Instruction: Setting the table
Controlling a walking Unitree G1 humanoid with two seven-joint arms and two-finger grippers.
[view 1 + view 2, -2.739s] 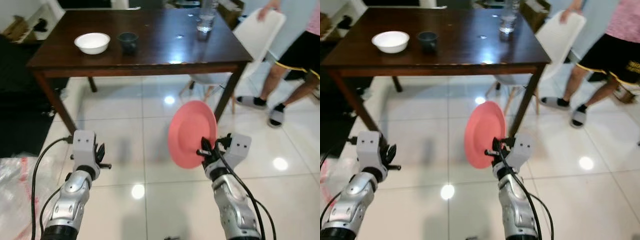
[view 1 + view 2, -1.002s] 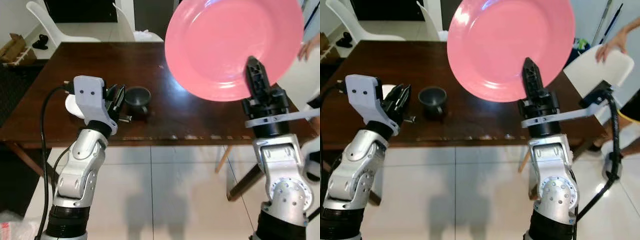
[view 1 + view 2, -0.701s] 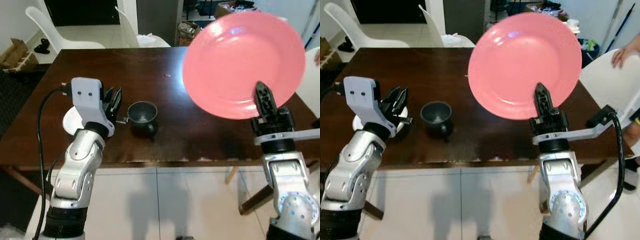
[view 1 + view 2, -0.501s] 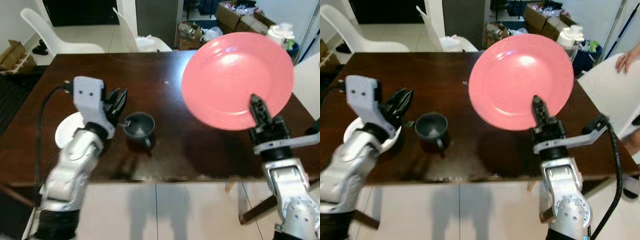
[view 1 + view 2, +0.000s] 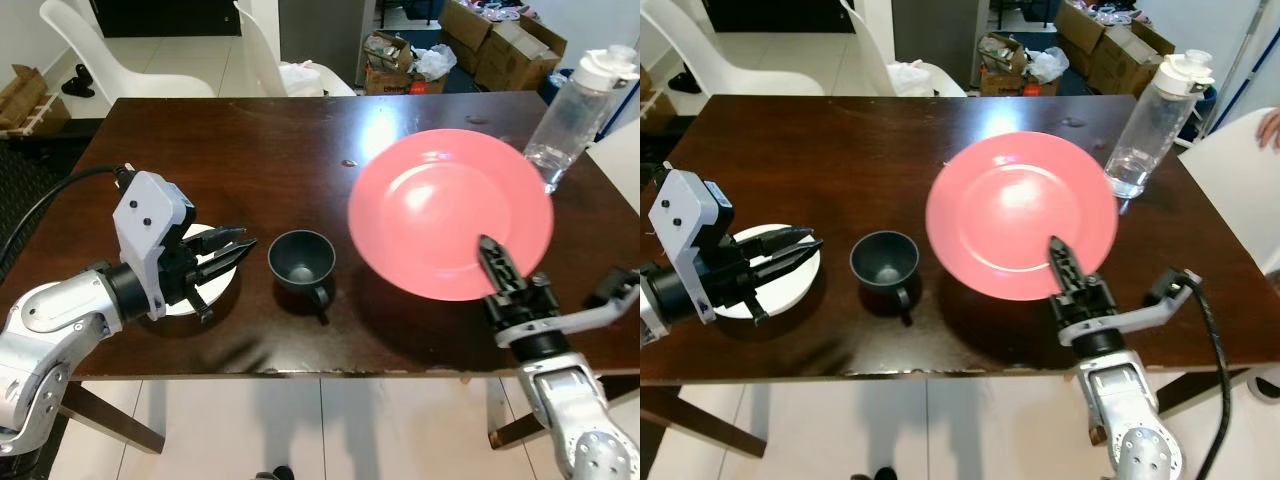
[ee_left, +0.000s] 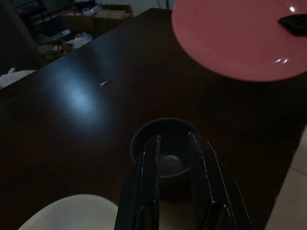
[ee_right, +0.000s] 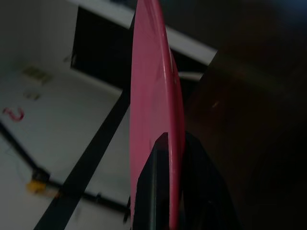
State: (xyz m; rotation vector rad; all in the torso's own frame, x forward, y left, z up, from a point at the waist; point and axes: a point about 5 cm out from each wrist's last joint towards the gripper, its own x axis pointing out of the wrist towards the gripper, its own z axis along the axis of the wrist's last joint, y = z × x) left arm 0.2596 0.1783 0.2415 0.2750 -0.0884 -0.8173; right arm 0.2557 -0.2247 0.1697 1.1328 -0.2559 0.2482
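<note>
Scene: a dark wooden bench (image 5: pixel 250 130) seen from above, with white chairs (image 5: pixel 85 50) and cardboard boxes (image 5: pixel 500 40) beyond its far edge.

Pink plate (image 5: pixel 450 212): held above the bench's right half, tilted so its face turns up toward the head camera. It casts a shadow on the wood and is not yet set down.

Right gripper (image 5: pixel 497 268): its fingers are closed on the plate's near rim. In the right wrist view one finger (image 7: pixel 154 187) lies on each face of the rim, so the plate is pinched edge-on. The rim grip probably leaves the underside free to land flat.

Left gripper (image 5: pixel 222 250): it lies low over the white dish (image 5: pixel 780 262) at the bench's left. Its fingers are slightly parted and hold nothing. In the left wrist view they point at the cup, with a narrow gap between them.

Dark cup (image 5: pixel 302 262): upright between the white dish and the plate, handle toward the near edge. Nothing can be seen inside it.

White dish: partly covered by the left gripper; the bare part looks empty.

Water bottle (image 5: pixel 1150 118): clear, capped, upright at the far right, just beyond the plate. It is partly full of water.

Stage, as a judgement: the plate looks about to be lowered onto open wood to the right of the cup, which would make a place setting with the cup and dish.

Person: a hand (image 5: pixel 1270 125) rests on a white chair at the right edge.
</note>
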